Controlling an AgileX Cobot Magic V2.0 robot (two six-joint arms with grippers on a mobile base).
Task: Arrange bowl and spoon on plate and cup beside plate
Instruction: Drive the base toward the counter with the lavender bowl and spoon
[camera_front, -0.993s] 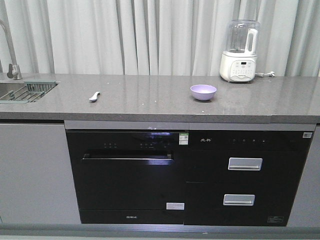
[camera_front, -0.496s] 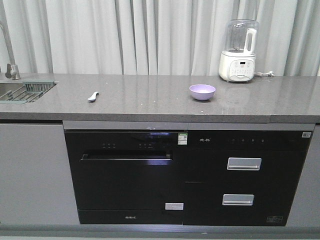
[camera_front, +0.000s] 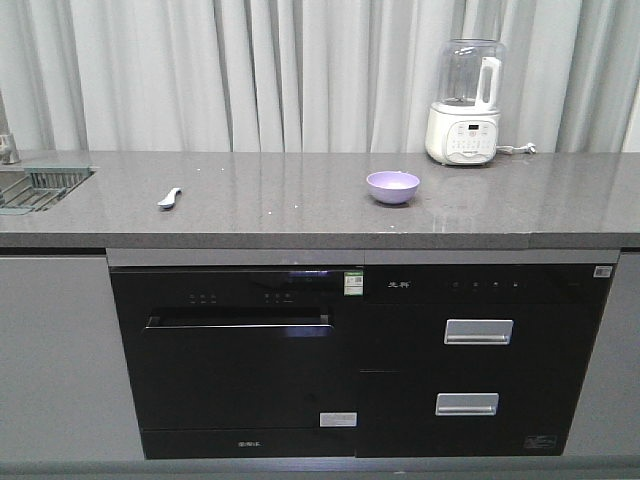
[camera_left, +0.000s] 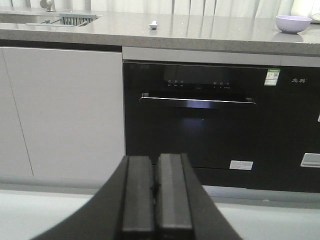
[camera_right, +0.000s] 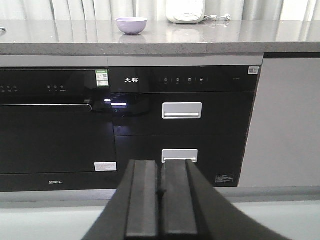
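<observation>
The bowl (camera_right: 131, 25) lies well beyond the closed right end effector (camera_right: 160, 167).

The sink (camera_front: 20, 190) is cut off at the left edge; the spoon (camera_left: 154, 24) shows too small for detail.

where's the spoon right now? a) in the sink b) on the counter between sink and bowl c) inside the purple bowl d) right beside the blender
b: the spoon lies on the counter, between the sink and the bowl, touching neither.
</observation>
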